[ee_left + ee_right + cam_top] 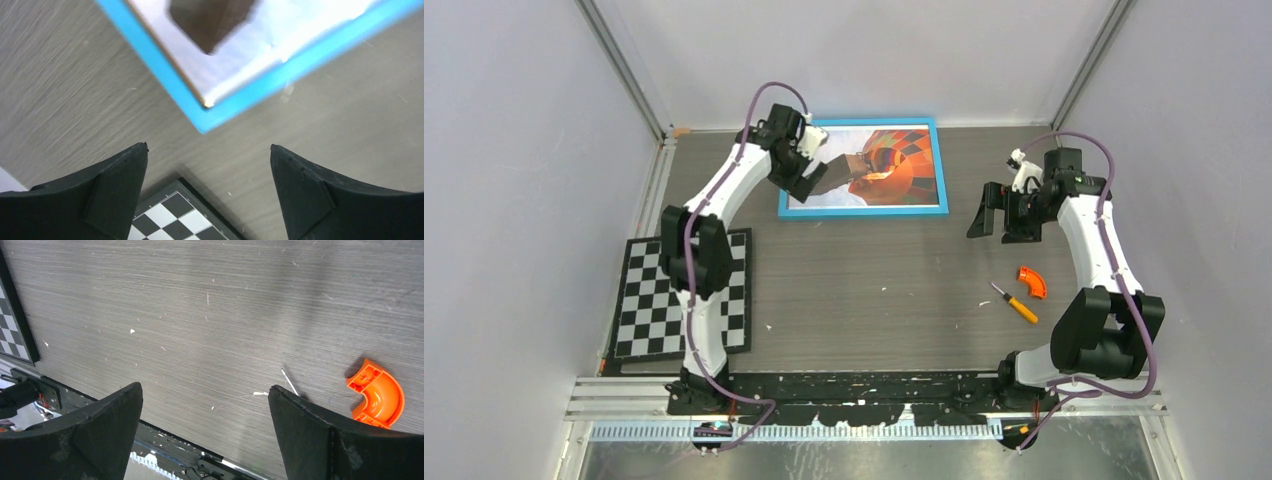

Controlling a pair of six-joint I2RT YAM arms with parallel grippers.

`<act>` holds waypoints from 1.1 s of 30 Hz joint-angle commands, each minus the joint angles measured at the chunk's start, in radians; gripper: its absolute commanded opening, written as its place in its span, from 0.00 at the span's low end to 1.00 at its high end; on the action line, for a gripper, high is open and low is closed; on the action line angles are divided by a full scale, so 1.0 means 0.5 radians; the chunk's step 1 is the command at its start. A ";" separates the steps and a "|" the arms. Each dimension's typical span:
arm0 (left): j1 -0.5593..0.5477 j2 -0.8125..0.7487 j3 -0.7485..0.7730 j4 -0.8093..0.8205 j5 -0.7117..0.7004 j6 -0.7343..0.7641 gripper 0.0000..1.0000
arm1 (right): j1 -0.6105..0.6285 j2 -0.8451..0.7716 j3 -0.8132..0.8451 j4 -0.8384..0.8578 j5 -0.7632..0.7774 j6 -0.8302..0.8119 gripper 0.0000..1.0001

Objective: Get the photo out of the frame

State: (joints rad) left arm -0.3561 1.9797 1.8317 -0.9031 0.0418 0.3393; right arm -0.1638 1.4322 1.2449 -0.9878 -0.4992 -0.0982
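The frame [864,212], with its thin bright-blue border, lies face up at the far middle of the table. The photo [906,165] of an orange-red balloon sits inside it. My left gripper [809,188] hovers open over the frame's left end, holding nothing. In the left wrist view the frame's blue corner [205,122] and a pale patch of the photo [250,55] lie beyond my open left gripper [209,146]. My right gripper [996,225] hangs open and empty to the right of the frame. In the right wrist view my right gripper [205,387] has only bare tabletop between its fingers.
A black-and-white checkerboard [679,295] lies at the near left by the left arm. An orange curved plastic piece [1031,281] and a small screwdriver with an orange handle [1016,304] lie near the right arm. Grey walls close in the table on three sides.
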 commanded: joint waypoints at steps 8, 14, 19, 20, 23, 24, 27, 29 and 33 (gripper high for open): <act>0.341 0.680 0.656 0.041 -0.248 -0.577 0.78 | 0.000 -0.032 0.173 -0.112 0.053 -0.101 1.00; 0.367 0.737 0.625 0.047 -0.038 -0.541 0.74 | -0.001 -0.063 0.100 -0.110 0.073 -0.101 1.00; 0.369 0.704 0.547 0.080 0.187 -0.594 0.75 | -0.001 -0.053 0.087 -0.111 0.081 -0.094 1.00; 0.368 0.702 0.537 0.085 0.201 -0.605 0.74 | -0.001 -0.051 0.087 -0.109 0.078 -0.091 1.00; 0.361 0.723 0.500 0.090 0.162 -0.605 0.70 | -0.001 -0.048 0.084 -0.108 0.078 -0.083 1.00; 0.353 0.734 0.491 0.079 0.119 -0.591 0.69 | -0.001 -0.048 0.083 -0.109 0.078 -0.082 1.00; 0.337 0.754 0.440 0.016 0.077 -0.527 0.61 | 0.000 -0.051 0.081 -0.111 0.078 -0.085 1.00; 0.328 0.731 0.366 -0.007 0.093 -0.487 0.50 | -0.001 -0.053 0.083 -0.114 0.083 -0.089 1.00; 0.270 0.574 0.117 -0.013 0.106 -0.425 0.33 | -0.001 -0.057 0.073 -0.117 0.081 -0.095 1.00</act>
State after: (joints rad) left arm -0.1970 2.3398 1.9991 -0.8574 0.1173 0.0715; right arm -0.1646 1.4322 1.2842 -1.0397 -0.4644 -0.1337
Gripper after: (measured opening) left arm 0.369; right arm 0.996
